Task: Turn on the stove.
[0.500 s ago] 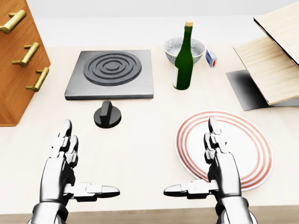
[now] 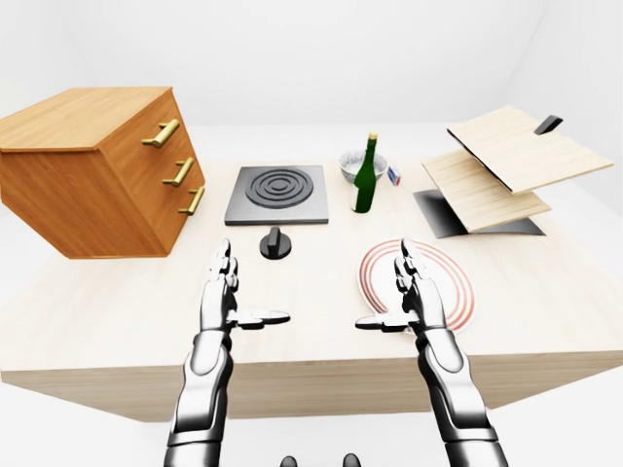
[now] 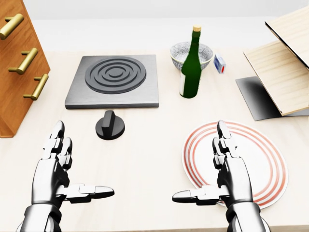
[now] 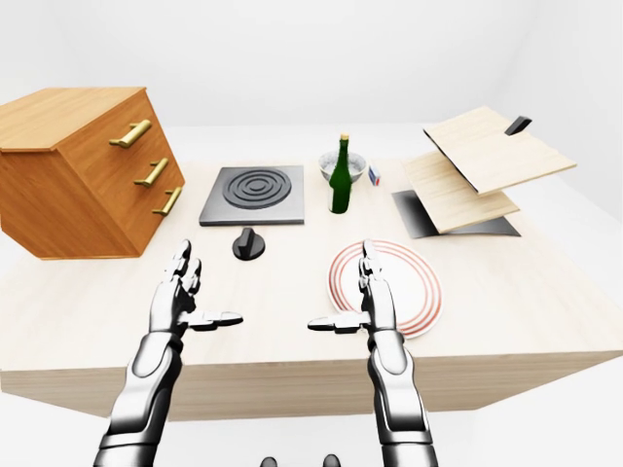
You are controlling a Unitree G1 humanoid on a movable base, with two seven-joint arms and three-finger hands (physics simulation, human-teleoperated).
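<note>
A dark grey stove plate with ring burner lies on the wooden table at upper left of the head view. Its black knob stands just below it, with its ridge upright. My left hand hovers open at the lower left, below and left of the knob, palm inward, thumb pointing right. My right hand is open at the lower right, over the left part of a red-ringed plate. Neither hand touches the knob.
A wooden drawer chest with brass handles stands at the left. A green bottle and patterned bowl sit right of the stove, with a small box beside them. Stacked wooden boards lie at the right.
The whole head view has shifted slightly; my left hand now sits slightly higher and further left in it. The right hand holds nearly the same place.
</note>
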